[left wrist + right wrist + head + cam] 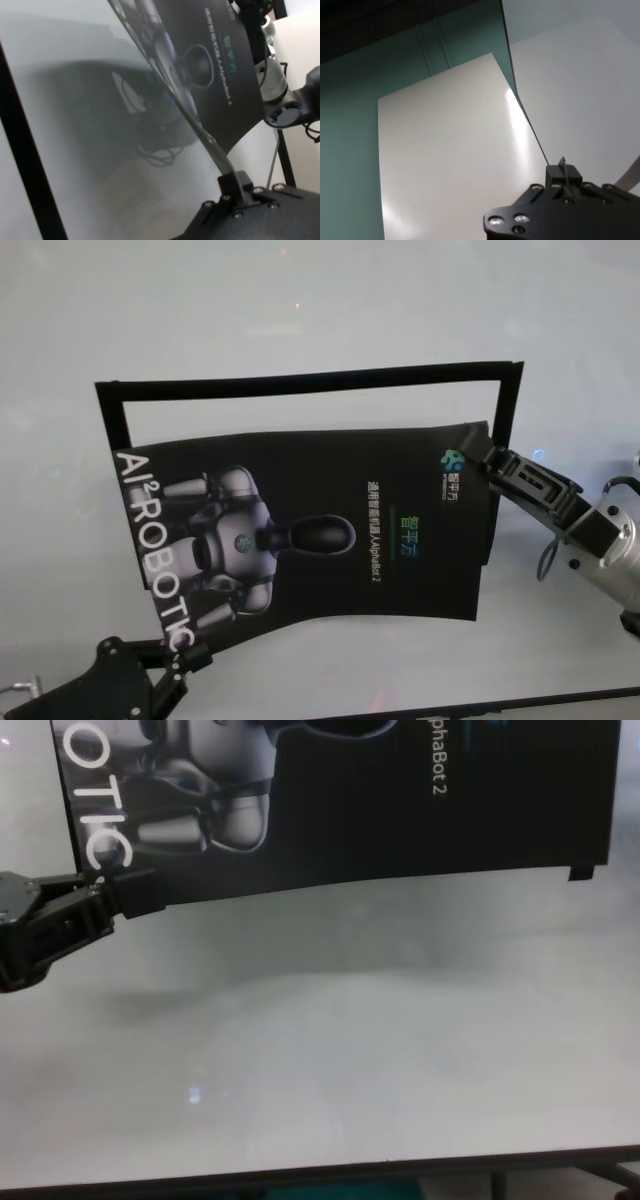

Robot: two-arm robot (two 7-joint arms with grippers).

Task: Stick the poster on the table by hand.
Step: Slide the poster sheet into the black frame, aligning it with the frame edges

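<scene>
Both grippers are pinching the poster (300,530): left gripper (185,655) lower left, right gripper (490,462) right, seemingly carrying it above the table (300,300); lowering flat inside the black frame (310,380) comes next.

Robot lab or demo space, bare white table (300,310), black taped outline (300,380), teal floor (350,150)
</scene>
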